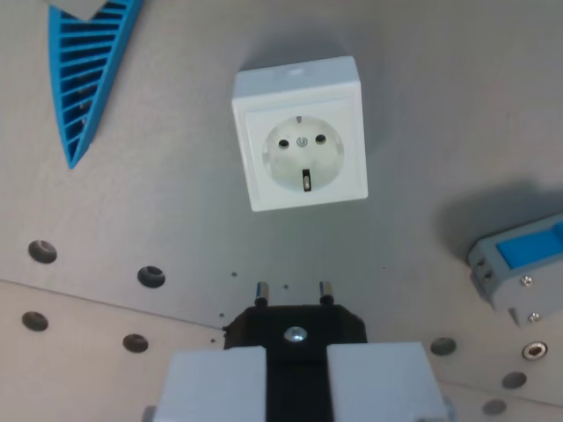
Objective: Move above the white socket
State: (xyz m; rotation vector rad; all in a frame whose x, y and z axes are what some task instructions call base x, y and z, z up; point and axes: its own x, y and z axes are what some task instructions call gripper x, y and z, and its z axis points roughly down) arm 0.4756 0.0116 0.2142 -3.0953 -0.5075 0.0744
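I have the gripper closed on a black plug, its two pale fingers pressing the body from either side at the bottom of the wrist view. The two metal pins point away from the camera, toward the table, which is how they need to face to enter a socket from above.

The white socket lies face up on the grey table, above the plug in the picture and slightly toward the upper middle. Its two holes sit side by side, roughly parallel to the pins, so I judge the plug's turn to be about right already. What is missing is position: the pins are well short of the holes, and I need to carry the arm forward until they hang over them.

A blue ribbed piece lies at the upper left and a grey and blue block at the right, both apart from the socket and clear of my path.
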